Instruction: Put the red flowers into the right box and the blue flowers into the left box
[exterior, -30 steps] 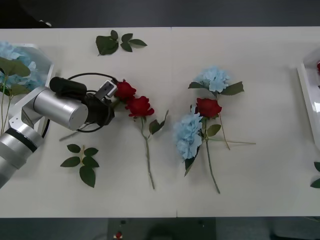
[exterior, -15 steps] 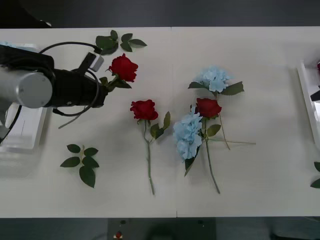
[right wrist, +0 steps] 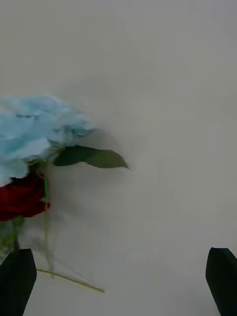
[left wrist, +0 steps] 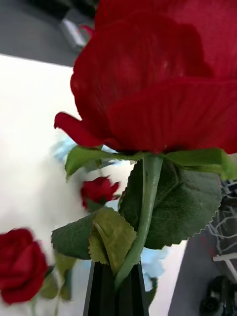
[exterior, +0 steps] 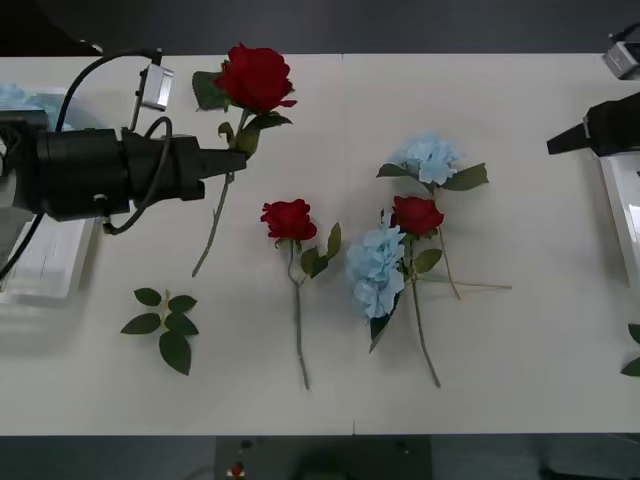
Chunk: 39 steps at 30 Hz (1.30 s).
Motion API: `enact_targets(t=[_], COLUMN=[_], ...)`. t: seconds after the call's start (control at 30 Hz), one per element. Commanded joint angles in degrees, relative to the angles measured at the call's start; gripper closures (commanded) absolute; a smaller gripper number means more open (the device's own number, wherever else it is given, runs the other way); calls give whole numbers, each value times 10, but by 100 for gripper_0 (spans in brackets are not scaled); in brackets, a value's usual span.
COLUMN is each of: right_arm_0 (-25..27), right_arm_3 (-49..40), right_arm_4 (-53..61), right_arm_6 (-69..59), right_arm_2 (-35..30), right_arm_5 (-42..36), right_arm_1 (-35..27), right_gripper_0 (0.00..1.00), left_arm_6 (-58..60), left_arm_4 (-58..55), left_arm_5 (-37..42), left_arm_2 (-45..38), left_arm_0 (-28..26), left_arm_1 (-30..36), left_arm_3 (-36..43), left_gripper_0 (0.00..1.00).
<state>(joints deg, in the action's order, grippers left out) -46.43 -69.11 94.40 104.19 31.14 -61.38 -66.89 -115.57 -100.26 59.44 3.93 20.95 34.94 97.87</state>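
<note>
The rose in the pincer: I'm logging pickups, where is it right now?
In the front view the rose is on the left, near the table's far edge, its stem clamped in the left pincer, beside a leaf sprig.

Red flowers [exterior: 288, 218] deep red, green stems; blue flowers [exterior: 376, 270] pale sky-blue; worktop [exterior: 520, 350] off-white (black left hand [exterior: 236, 160]).

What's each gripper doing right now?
Left gripper: shut on a red rose, lifted above the table.
Right gripper: open, holding nothing, near the blue flower.
</note>
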Motion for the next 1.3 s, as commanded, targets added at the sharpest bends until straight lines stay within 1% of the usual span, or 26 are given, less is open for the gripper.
enact_targets(t=[0.03,0.1,0.17,0.2,0.27,0.3,0.33,0.4,0.47,0.6,0.67,0.7,0.77,0.83,0.93,1.0,1.07,1.2,1.3], right_arm_0=[52,94,162,187,240,253,287,321,365,417,427,433,438,440,441,442,447,452,452], right_arm_3=[-78,-110,-148,-161,-188,-195,-212,-231,-267,-321,-335,-346,-355,-362,-370,-375,-379,-379,-379], right_arm_4=[90,113,138,151,189,199,217,235,250,265,265,267,270,270,270,270,270,270,270], right_arm_6=[8,18,50,60,95,105,125,151,189,248,269,287,315,348,389,414,436,480,489], right_arm_2=[-27,-63,-125,-146,-187,-197,-222,-248,-273,-281,-281,-281,-281,-281,-273,-262,-252,-219,-198], right_arm_5=[51,64,65,65,66,66,66,68,84,134,147,156,161,162,162,163,171,198,220], right_arm_1=[-47,-50,-48,-48,-42,-37,-25,-10,13,49,68,92,122,164,201,216,223,242,258], right_gripper_0=[0,0,0,0,0,0,0,0,0,0,0,0,0,0,0,0,0,0,0], left_arm_6=[-46,-63,-84,-88,-89,-88,-87,-85,-80,-79,-79,-78,-77,-75,-76,-77,-77,-77,-77], left_arm_4=[-22,-22,-18,-13,-9,-8,-14,-32,-66,-107,-113,-115,-117,-122,-143,-146,-146,-146,-147], left_arm_5=[-18,-28,-42,-48,-59,-65,-81,-103,-144,-203,-212,-219,-229,-251,-305,-338,-352,-360,-365], left_arm_2=[-9,-9,-9,-9,-9,-6,2,18,59,132,150,163,178,201,242,259,264,263,260], left_arm_0=[6,2,0,0,0,0,1,2,10,23,29,31,35,41,52,60,65,71,73], left_arm_1=[-81,-113,-156,-170,-200,-208,-224,-232,-227,-205,-200,-196,-194,-194,-194,-196,-199,-204,-204], left_arm_3=[11,11,11,11,11,11,11,11,11,11,11,11,10,9,7,7,5,-2,-5], left_gripper_0=[100,100,100,100,100,100,100,100,100,100,100,100,100,100,100,100,100,100,100])
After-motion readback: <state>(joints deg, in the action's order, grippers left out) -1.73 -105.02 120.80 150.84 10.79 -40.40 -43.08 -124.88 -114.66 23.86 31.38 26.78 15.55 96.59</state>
